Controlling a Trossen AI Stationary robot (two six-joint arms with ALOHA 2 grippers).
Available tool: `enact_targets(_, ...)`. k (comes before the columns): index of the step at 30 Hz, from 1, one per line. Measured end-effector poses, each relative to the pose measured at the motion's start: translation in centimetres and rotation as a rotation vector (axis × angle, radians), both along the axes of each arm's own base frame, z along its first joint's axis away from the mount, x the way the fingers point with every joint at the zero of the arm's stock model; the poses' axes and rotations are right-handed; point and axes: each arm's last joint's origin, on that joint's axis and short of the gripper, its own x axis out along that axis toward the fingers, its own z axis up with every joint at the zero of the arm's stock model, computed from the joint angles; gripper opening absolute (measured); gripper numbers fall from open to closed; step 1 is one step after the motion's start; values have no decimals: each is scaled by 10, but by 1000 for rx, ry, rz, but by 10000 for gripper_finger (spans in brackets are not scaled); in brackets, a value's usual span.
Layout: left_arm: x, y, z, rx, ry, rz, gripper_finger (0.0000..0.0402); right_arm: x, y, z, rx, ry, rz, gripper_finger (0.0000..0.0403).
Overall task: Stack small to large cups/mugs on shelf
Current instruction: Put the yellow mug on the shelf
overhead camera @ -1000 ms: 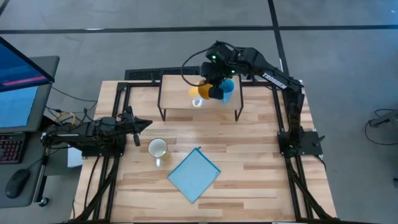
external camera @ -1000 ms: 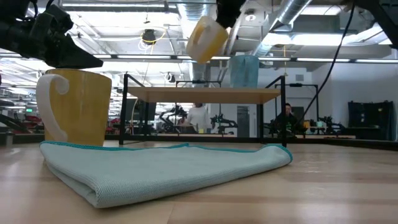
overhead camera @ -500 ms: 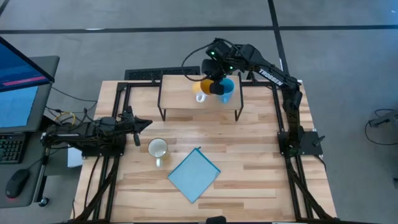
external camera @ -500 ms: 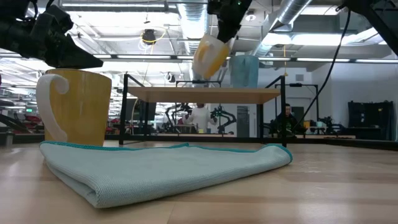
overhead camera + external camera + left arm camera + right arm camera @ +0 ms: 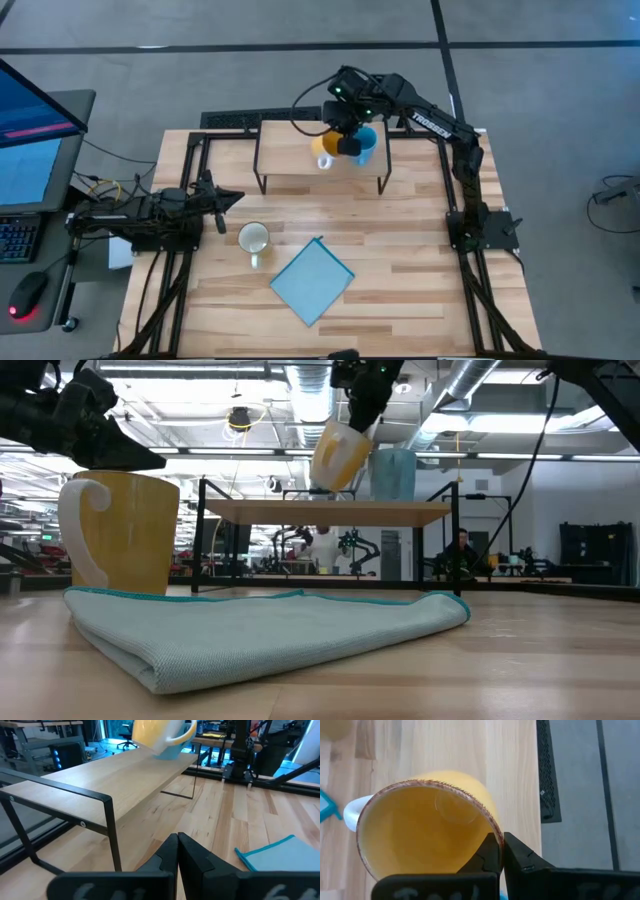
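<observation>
Orange mug point(image 5: 326, 146), tilted, is hanging over the shelf point(image 5: 290, 152) beside the light blue mug point(image 5: 366, 140) as I am pinching its rim in my right claw point(image 5: 347, 137); my left claw point(image 5: 222, 199), pressed together, is waiting near the cream mug point(image 5: 253, 238).

Even overhead ceiling light, soft shadows, and near things blurred in both wrist views.

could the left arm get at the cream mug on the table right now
Probably yes. The left gripper sits shut and empty, close beside the cream mug on the tabletop, with nothing between them. The blue cloth lies on the mug's far side, and the right gripper is busy over the shelf.
</observation>
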Motion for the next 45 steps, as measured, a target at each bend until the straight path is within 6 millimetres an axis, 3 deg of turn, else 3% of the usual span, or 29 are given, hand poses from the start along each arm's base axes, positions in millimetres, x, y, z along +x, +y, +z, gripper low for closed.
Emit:
enact_targets(13, 0, 0, 0, -3, -1, 2, 0, 11, 15, 3, -19, -50, 42, 16)
enact_targets(23, 0, 0, 0, 2, 1, 2, 0, 12, 11, 5, -17, -91, 6, 16)
enact_targets(30, 0, 0, 0, 1, 1, 1, 0, 28, 9, -19, 6, -25, 8, 16)
enact_targets(45, 0, 0, 0, 9, 5, -2, 0, 27, 4, -25, 0, 27, -14, 16)
